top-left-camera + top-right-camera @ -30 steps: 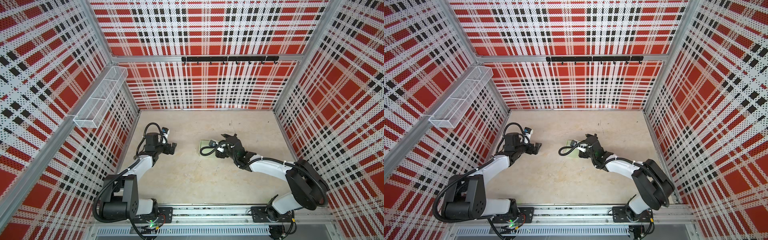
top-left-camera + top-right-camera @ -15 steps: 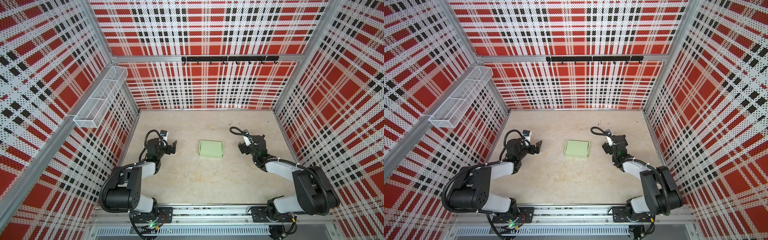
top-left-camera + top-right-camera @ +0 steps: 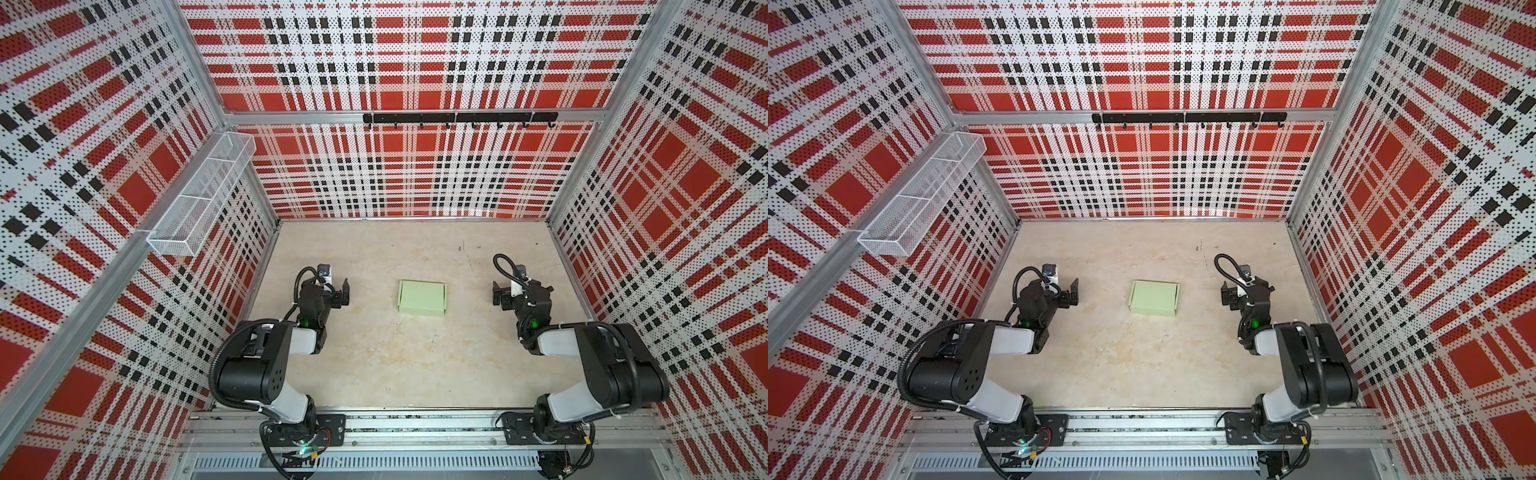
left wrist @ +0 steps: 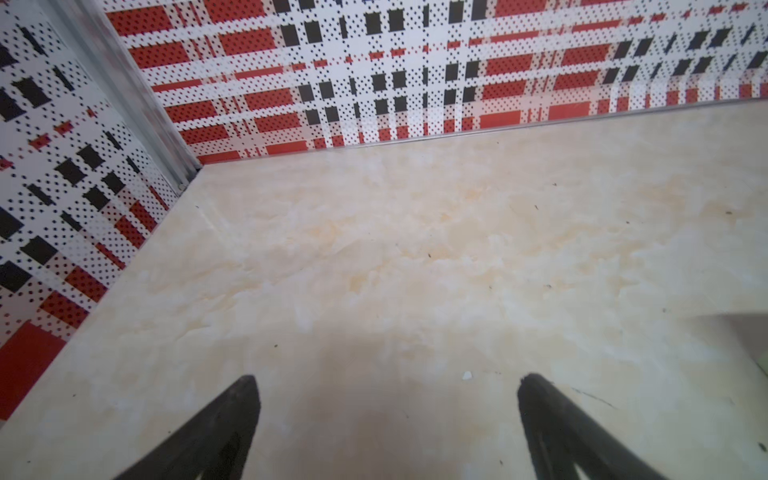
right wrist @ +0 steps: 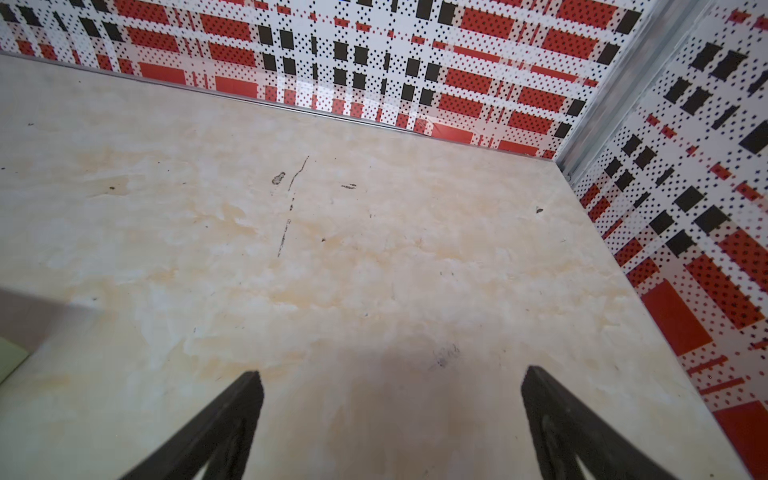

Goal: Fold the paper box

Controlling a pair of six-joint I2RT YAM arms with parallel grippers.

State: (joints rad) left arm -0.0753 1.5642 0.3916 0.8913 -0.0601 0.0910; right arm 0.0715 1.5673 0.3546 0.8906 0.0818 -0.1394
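Right gripper point(image 5: 392, 370) withdrawn from the paper box point(image 3: 422, 298) — it and left gripper point(image 4: 387, 376) spread, empty. Likely light, crushable card; pinch an edge.

Perforated red, white and black plaid wall panels point(image 3: 415, 178) enclose the beige marbled table point(image 3: 395, 365) on three sides. Above the table's far edge runs a black hook rail point(image 3: 457, 117); above its left edge hangs a white mesh basket point(image 3: 199, 199).

no legible text, labels, nos.
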